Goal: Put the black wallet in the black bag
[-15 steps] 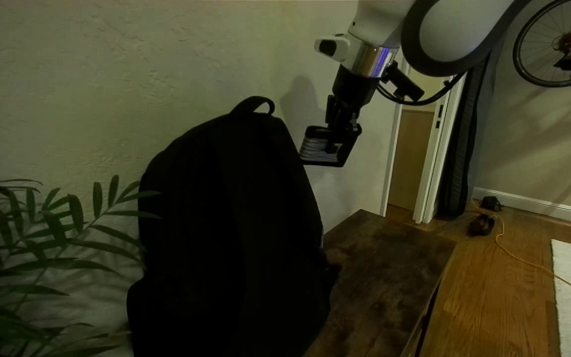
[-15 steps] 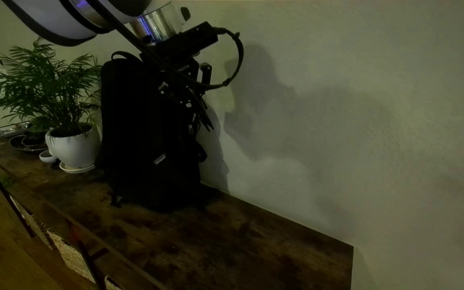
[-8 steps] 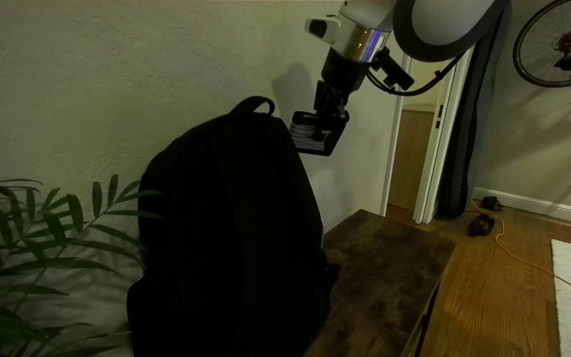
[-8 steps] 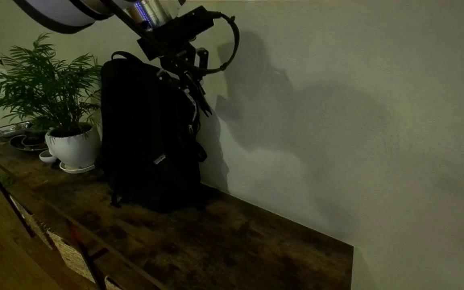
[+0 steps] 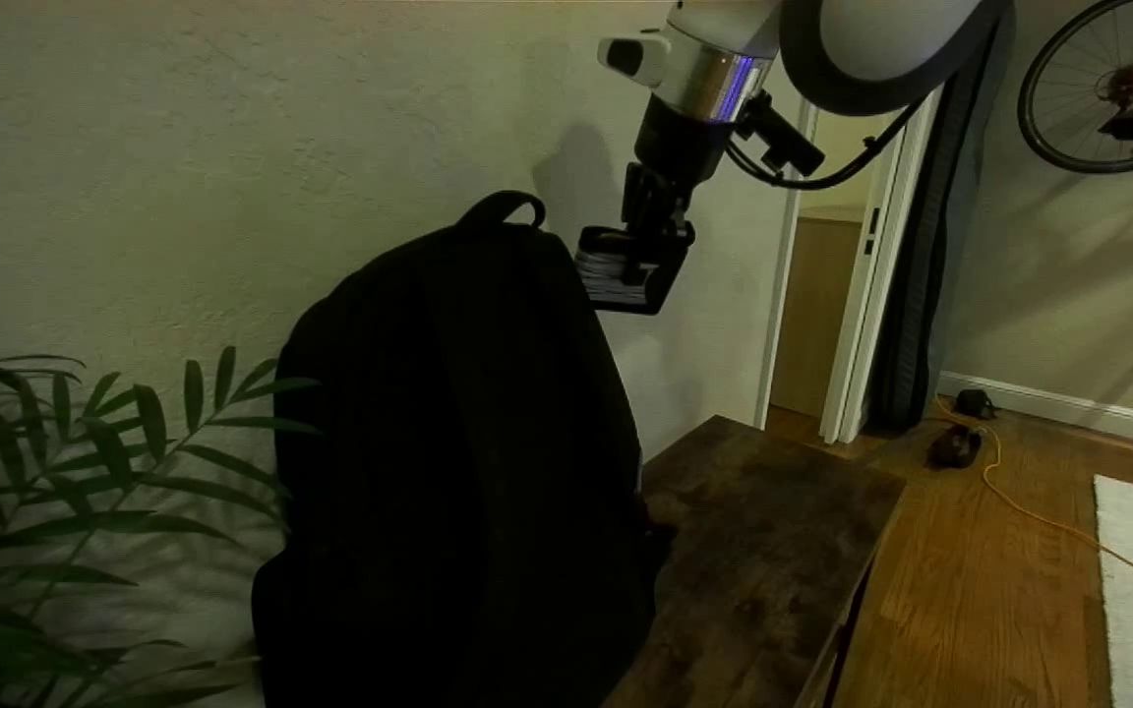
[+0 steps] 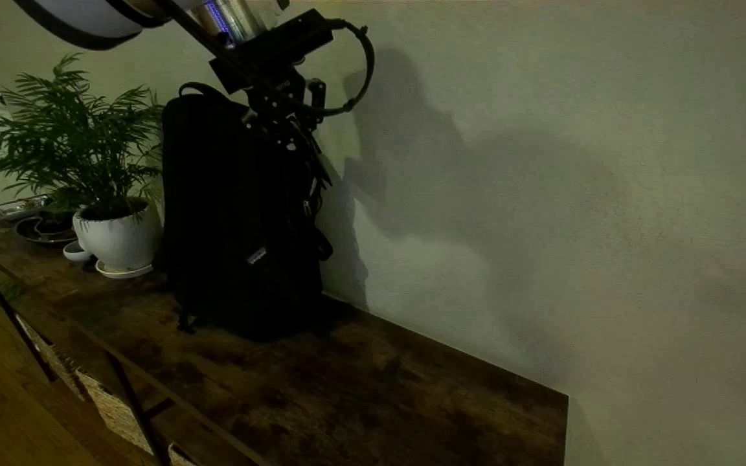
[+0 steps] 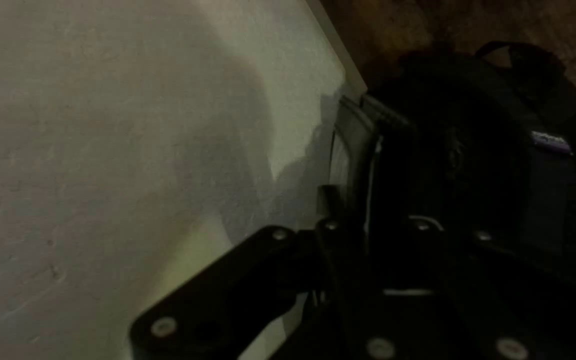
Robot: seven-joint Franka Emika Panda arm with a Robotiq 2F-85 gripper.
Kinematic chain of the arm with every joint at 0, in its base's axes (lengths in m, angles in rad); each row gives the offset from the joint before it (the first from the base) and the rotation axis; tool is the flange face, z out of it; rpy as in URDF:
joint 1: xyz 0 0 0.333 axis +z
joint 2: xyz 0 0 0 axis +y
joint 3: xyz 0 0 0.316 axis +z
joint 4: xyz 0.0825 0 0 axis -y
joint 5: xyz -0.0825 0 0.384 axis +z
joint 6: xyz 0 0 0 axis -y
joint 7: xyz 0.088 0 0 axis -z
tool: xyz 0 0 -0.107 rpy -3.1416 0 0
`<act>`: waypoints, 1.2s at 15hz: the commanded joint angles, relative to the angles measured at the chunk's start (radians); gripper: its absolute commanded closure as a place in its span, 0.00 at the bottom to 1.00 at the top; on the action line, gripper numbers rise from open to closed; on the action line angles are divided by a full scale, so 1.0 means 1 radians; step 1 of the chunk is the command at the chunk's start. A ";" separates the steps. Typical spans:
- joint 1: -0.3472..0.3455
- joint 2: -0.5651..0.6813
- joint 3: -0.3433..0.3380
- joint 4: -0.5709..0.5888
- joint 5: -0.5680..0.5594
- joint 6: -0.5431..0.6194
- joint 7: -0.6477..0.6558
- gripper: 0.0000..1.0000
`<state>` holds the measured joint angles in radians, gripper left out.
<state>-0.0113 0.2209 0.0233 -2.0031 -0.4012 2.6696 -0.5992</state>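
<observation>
Op: you have tool [image 5: 647, 264] clamped to thickness of blk wallet [image 5: 610, 276] | wallet aloft, nr upper blk bag [image 5: 468, 442], contact unclear | bag upright on counter [image 6: 373, 388], nr wall [image 6: 541, 246]

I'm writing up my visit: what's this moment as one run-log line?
Tool: gripping black wallet | Position: near top of black bag | Bag: standing on table | Placement: pending

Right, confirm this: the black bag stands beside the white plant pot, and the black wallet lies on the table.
Wrong about the black wallet: it isn't lying on the table; an exterior view shows the gripper holding it up near the upper part of the black bag. The bag does stand beside the white plant pot.
</observation>
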 commanded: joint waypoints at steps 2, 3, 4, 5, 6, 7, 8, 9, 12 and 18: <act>0.012 -0.077 0.004 -0.050 0.000 -0.071 0.013 0.95; 0.011 -0.079 0.007 -0.051 0.004 -0.076 0.012 0.95; 0.011 -0.077 0.009 -0.047 0.008 -0.086 0.013 0.95; 0.011 -0.077 0.011 -0.045 0.013 -0.095 0.011 0.95; 0.010 -0.075 0.015 -0.042 0.019 -0.104 0.007 0.95; 0.010 -0.075 0.017 -0.041 0.021 -0.112 0.007 0.95; 0.010 -0.071 0.020 -0.036 0.031 -0.125 0.007 0.95; 0.010 -0.069 0.023 -0.036 0.038 -0.130 0.002 0.95; 0.004 -0.056 0.036 -0.035 0.076 -0.118 -0.021 0.95; 0.001 -0.030 0.050 -0.035 0.116 -0.053 -0.074 0.95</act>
<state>-0.0083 0.1976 0.0644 -2.0160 -0.3069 2.5775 -0.6318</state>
